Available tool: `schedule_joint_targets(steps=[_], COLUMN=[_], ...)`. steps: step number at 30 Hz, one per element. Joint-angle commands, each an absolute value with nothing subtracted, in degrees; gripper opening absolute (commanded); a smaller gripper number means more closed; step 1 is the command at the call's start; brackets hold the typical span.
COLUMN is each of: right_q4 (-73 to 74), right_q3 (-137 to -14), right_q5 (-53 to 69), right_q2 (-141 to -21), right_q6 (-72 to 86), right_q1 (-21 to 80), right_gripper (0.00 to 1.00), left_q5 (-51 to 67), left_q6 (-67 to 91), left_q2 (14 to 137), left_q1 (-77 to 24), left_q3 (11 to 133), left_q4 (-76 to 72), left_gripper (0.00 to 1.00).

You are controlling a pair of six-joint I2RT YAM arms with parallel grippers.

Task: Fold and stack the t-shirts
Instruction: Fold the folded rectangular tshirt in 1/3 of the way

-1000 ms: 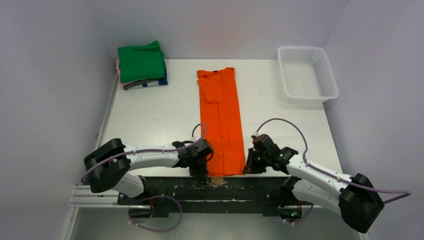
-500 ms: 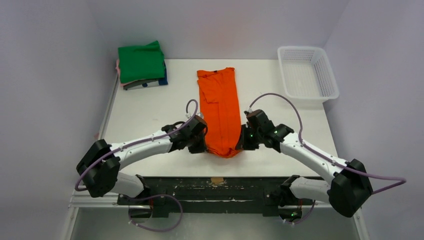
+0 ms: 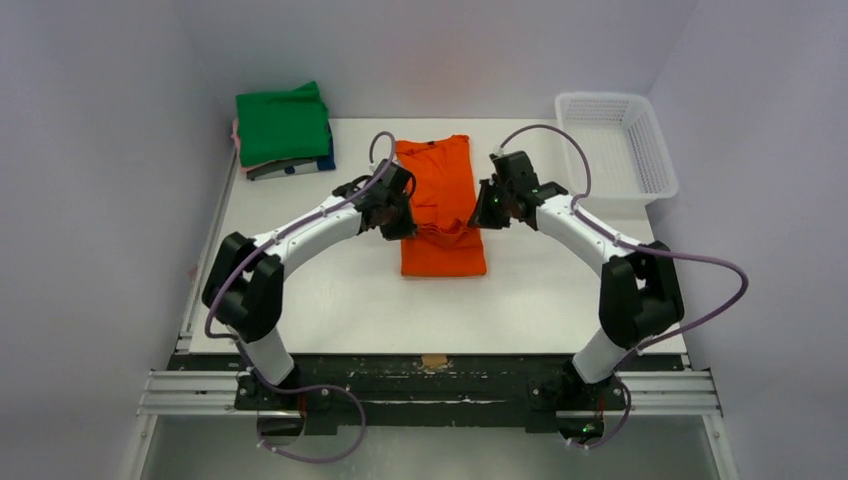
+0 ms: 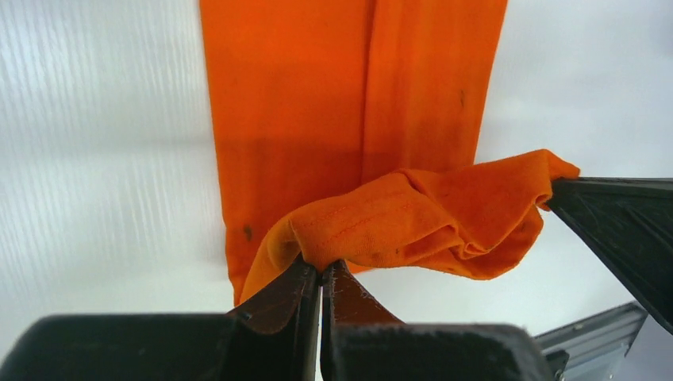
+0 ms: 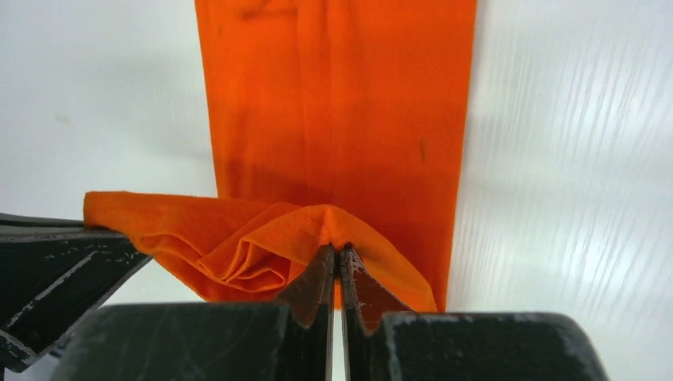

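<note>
At the far left corner of the table [image 3: 320, 285] sits a folded stack with the green t-shirt [image 3: 283, 122] on top; a sliver of the pink t-shirt [image 3: 237, 135] shows along its left side and the dark blue t-shirt [image 3: 328, 158] shows at its right edge underneath. To the right of the stack, the left gripper [image 3: 400, 222] hangs over the middle of the table with its jaws pressed together on the left corner of the orange t-shirt [image 3: 443, 255], as its wrist view shows: the left gripper [image 4: 320, 270] pinches a stitched edge of fabric. The orange t-shirt lies as a long narrow strip down the centre of the table, its near part doubled back over itself and the raised hem sagging in loose folds between the two arms. On the other side, the right gripper [image 3: 483, 212] is likewise clamped tight on the right corner of that hem, the cloth pinched at the fingertips of the right gripper [image 5: 340, 255] above the flat strip. At the far right corner stands the white mesh basket [image 3: 660, 170], well apart from the cloth.
</note>
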State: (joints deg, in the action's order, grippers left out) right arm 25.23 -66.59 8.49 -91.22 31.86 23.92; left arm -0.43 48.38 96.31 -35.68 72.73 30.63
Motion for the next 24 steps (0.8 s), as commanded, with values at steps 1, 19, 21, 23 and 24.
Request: schedule_joint_targets(steps=[1,19,21,23,24], right_q4=[21.8,24.7,23.8,22.4,22.2], right_q3=[-74.1,-89.4,-84.0,-77.0,-73.9], right_q5=[9.8,7.9,7.9,9.1,9.5], right_q2=[-97.6,-114.7,-110.3,-104.5,-102.1], right_q6=[29.3,27.7,28.0,28.5,28.6], right_q1=[20.9,17.2,17.2,17.3,17.2], right_gripper=[0.0,0.53,0.55,0.55,0.56], left_q5=[1.0,7.2,7.4,9.4,10.7], left_q6=[44.9,40.6,40.5,41.2,41.7], left_q2=[102.0,115.0,110.5,105.6,102.7], left_q1=[-32.0,-25.4,-25.4,-25.6,-25.7], left_q3=[80.7,94.2,89.2,82.7,79.0], left_q4=[33.7,40.1,39.6,37.8,36.5], left_gripper=[0.0,0.79,0.9,0.92,0.92])
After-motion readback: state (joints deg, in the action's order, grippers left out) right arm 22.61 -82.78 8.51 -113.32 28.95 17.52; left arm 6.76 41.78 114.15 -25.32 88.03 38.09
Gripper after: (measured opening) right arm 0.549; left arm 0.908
